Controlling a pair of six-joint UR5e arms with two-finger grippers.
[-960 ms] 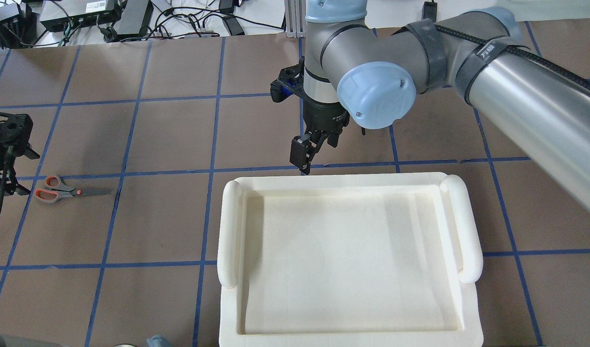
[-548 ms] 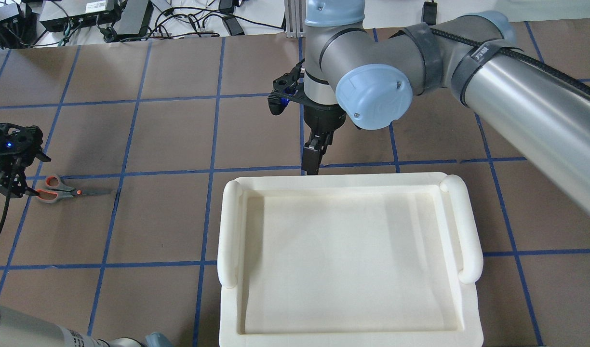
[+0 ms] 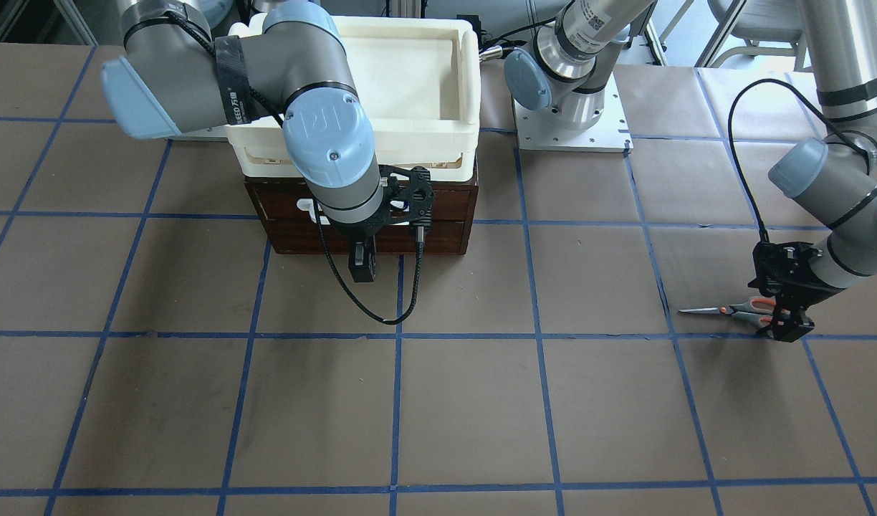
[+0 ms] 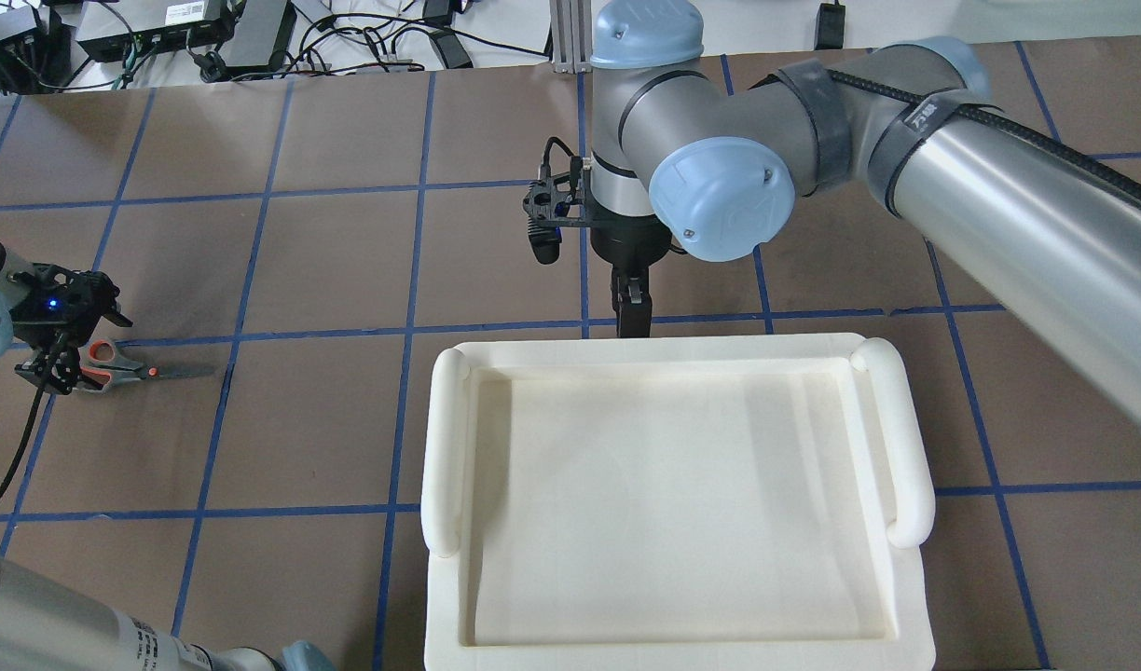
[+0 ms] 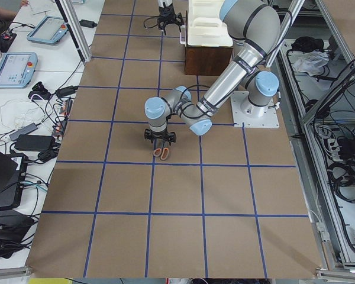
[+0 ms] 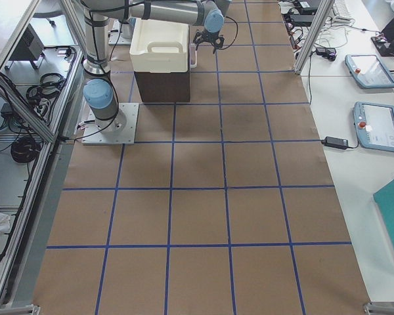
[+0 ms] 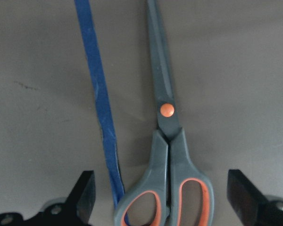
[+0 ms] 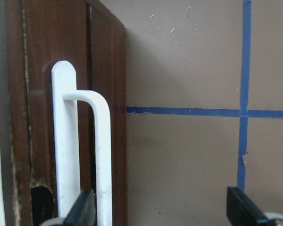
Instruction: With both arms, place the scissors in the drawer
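Observation:
The scissors [image 4: 151, 371] lie flat on the table at the far left, blades pointing right. They also show in the front view [image 3: 725, 310] and the left wrist view [image 7: 167, 141]. My left gripper [image 4: 53, 359] is open and low over the scissors' handles, one finger on each side [image 7: 162, 200]. The dark brown drawer [image 3: 438, 197] is closed under the cream bin. My right gripper [image 3: 362, 265] is open in front of the drawer. The drawer's white bar handle [image 8: 101, 160] is close by one finger [image 8: 82, 209].
The cream-white plastic bin [image 4: 682, 349] sits on top of the wooden drawer unit and hides it from overhead. A handleless lower drawer front [image 3: 438, 236] lies below the drawer. A black cable [image 3: 381, 315] hangs from my right wrist. Blue tape lines grid the brown table.
My left gripper has moved right and come over the scissors' handles. My right wrist has turned and shifted slightly right, so its fingers now show edge-on at the bin's far edge.

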